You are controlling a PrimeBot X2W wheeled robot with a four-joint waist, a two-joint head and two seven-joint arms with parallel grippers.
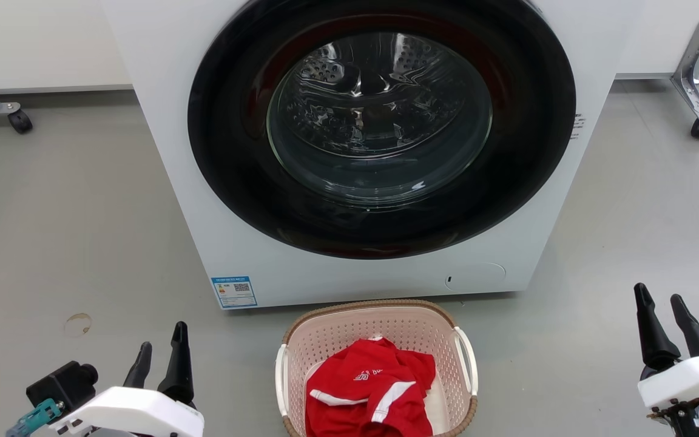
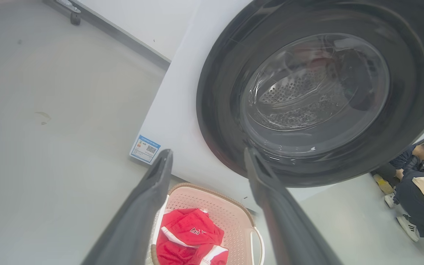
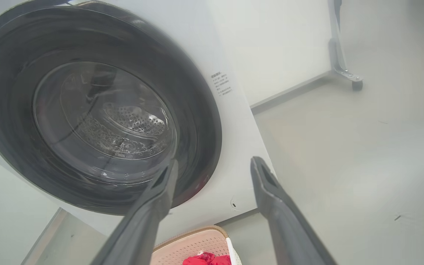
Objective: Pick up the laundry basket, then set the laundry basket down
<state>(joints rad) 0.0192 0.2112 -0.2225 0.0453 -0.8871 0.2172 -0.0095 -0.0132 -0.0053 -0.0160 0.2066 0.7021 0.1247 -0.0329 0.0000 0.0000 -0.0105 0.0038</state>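
The laundry basket (image 1: 334, 331), pale pink with a brown rim and white side handles, stands on the floor just in front of the washing machine, a red garment (image 1: 371, 388) lying in it. It also appears low in the left wrist view (image 2: 230, 213) and at the bottom of the right wrist view (image 3: 193, 244). My left gripper (image 1: 161, 346) hovers open to the basket's left, well apart from it. Far to the basket's right, my right gripper (image 1: 662, 300) is open too. Both hold nothing.
A white front-loading washing machine (image 1: 216, 200) with a dark round door (image 1: 380, 127) rises right behind the basket. Wheeled frame legs stand at back left (image 1: 19, 120) and back right (image 1: 698, 115). People (image 2: 418, 176) sit at the right edge of the left wrist view.
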